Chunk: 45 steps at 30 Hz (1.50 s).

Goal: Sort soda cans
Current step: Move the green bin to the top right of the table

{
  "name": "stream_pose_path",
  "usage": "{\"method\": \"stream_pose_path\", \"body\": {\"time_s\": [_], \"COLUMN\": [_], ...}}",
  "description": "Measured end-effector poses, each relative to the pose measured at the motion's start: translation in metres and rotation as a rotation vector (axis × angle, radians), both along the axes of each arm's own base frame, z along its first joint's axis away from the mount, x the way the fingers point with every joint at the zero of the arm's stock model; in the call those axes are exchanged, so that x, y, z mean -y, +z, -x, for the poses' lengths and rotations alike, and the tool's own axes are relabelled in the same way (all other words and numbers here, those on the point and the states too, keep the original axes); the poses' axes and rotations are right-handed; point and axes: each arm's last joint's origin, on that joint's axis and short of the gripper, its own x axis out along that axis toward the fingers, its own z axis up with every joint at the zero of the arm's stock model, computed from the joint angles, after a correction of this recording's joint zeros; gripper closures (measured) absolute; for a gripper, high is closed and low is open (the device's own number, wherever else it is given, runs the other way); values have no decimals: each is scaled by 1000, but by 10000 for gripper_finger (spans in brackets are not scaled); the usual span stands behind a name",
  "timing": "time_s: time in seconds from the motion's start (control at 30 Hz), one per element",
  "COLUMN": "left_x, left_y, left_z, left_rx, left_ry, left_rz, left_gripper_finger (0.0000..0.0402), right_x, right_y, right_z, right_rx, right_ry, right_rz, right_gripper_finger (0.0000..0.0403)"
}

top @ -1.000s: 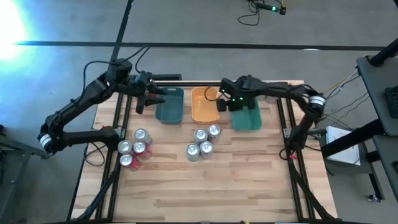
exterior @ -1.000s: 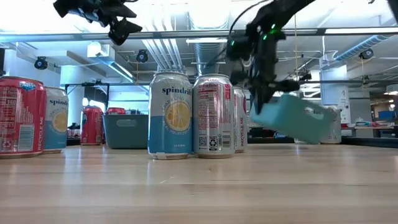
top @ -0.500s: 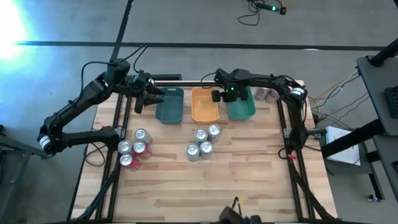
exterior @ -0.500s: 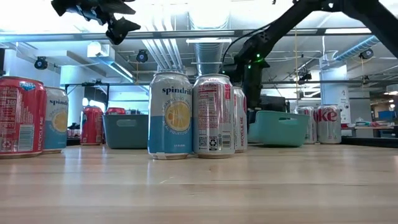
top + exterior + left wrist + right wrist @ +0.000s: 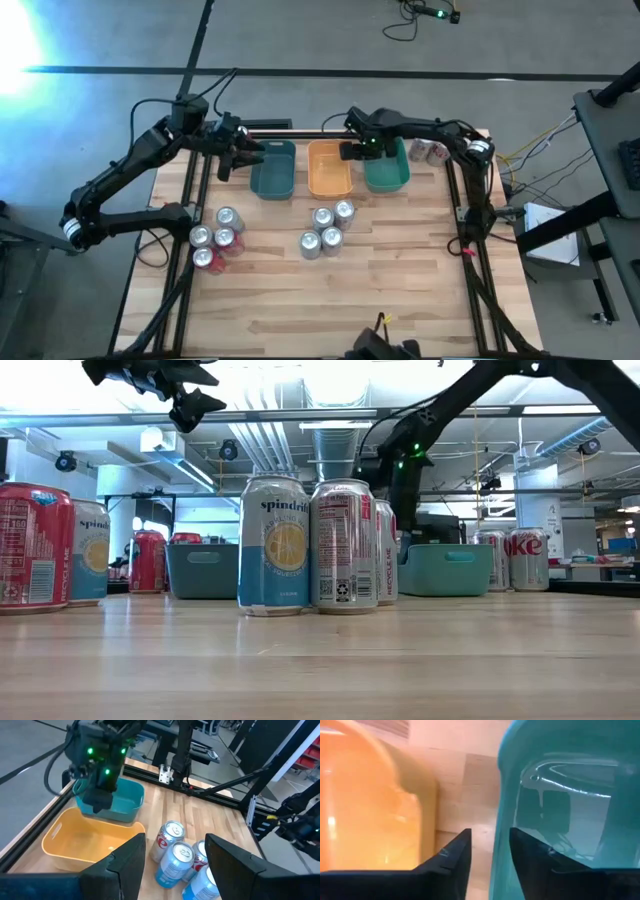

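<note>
Green rectangular plastic tray (image 5: 386,170) now set flat on counter (image 5: 330,290), upper centre-right beside orange plastic tray (image 5: 329,170); was tilted, lifted. Right gripper (image 5: 347,152) at its rim, jaws apart. Left gripper (image 5: 226,166) upper left, jaws open, empty. Silver-topped aluminium soda cans (image 5: 325,230) unsorted mid-frame.

The right gripper (image 5: 352,152) sits between two trays (image 5: 330,170) (a third lies beyond); the soda cans (image 5: 327,228) stand nearer the table's front.
</note>
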Motion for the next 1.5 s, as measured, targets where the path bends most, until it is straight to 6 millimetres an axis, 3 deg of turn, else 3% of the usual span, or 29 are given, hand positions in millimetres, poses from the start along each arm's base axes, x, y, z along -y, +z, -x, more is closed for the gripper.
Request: {"method": "stream_pose_path", "body": {"time_s": [0.2,0.3,0.4,0.6,0.73,0.9,1.17,1.5], "left_x": [-1,-1,1,11,18,25,37,45], "left_y": [0,-1,-1,4,9,14,18,26], "left_z": [0,0,2,8,13,20,22,10], "left_rx": [-14,-22,-31,-13,8,29,31,98], "left_ry": [46,59,58,49,45,68,199,280], "left_rz": [17,33,43,44,40,46,76,54], "left_gripper_finger": [212,212,212,212,212,212,212,212], "right_x": [-6,-19,-45,-117,-136,-119,-73,-73], "right_y": [36,57,81,116,123,114,65,14], "right_z": [7,8,2,-11,-2,23,51,51], "right_rx": [57,88,122,162,116,-87,-181,-207], "right_ry": [29,87,198,438,475,560,553,705], "right_rz": [79,132,205,331,317,269,242,121], "right_gripper_finger": [218,199,184,161,147,140,159,157]}}
